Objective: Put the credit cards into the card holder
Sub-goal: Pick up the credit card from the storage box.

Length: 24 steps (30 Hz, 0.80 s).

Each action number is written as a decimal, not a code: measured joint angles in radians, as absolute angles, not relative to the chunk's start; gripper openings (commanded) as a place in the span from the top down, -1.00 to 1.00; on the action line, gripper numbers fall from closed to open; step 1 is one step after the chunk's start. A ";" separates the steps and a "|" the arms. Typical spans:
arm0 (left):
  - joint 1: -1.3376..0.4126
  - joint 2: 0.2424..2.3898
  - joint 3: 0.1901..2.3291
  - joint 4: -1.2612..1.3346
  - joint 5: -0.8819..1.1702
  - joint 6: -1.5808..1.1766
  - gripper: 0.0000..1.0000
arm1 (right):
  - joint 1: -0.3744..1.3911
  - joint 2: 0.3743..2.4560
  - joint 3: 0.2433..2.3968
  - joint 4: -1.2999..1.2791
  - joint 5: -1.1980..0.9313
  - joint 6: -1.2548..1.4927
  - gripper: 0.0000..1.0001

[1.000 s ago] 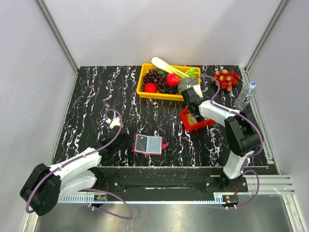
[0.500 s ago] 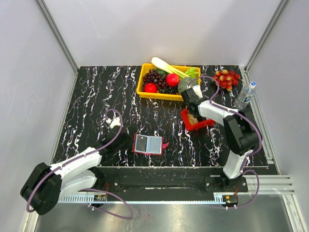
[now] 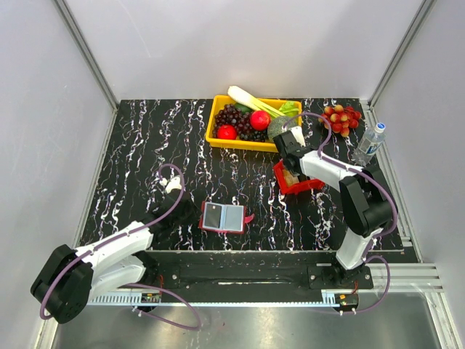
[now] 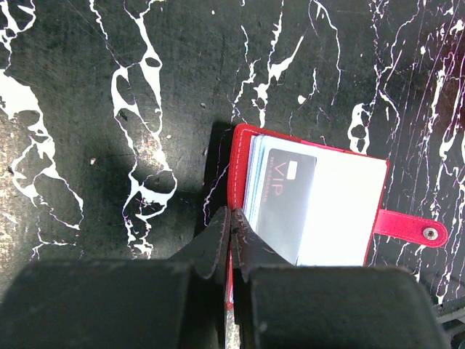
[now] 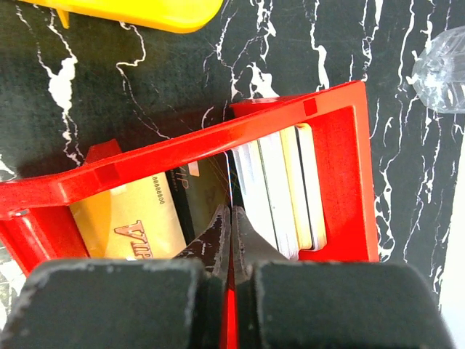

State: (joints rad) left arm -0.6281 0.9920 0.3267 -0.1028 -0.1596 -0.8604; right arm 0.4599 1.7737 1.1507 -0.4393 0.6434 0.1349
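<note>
Two arms work over your black marbled table [image 3: 145,145]. A yellow bin [image 3: 218,138] of fruit and vegetables sits at the table's 12 o'clock. A clear water bottle [image 3: 369,143] stands at 2 o'clock beside a cluster of small red fruit [image 3: 341,118].

From the top view, your red plastic tray [image 3: 306,187] sits just at 5 o'clock of the bin. The right gripper [image 3: 290,171] reaches down into it.

The card holder [image 3: 223,217] lies open at the table's 6 o'clock, pale inner faces up. The left gripper [image 3: 190,214] is at its 9 o'clock side.

In the left wrist view, your left gripper's jaws are pinched together on the holder's red edge. A black card [image 4: 287,200] already sits in a pocket of the holder, and the red snap tab [image 4: 410,229] sticks out at 3 o'clock.

In the right wrist view, the remaining credit cards are in the tray. A tan-orange card [image 5: 134,218] lies at 9 o'clock, a dark one [image 5: 190,196] is next to it, and whitish cards [image 5: 280,189] stand on edge at 3 o'clock. Your right gripper's fingertips [image 5: 218,229] meet closed among them. You cannot tell from here whether they pinch a card.
</note>
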 measured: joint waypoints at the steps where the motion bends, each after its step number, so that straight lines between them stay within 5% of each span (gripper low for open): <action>1: -0.628 0.992 0.327 -0.103 -0.160 -0.860 1.00 | 0.460 1.769 1.151 -0.439 0.635 0.135 1.00; 11: -0.628 0.992 0.327 -0.103 -0.160 -0.860 1.00 | 0.460 1.764 1.151 -0.431 0.574 0.121 1.00; 24: -0.627 0.992 0.327 -0.103 -0.158 -0.853 1.00 | 0.458 1.764 1.150 -0.431 0.559 0.122 0.71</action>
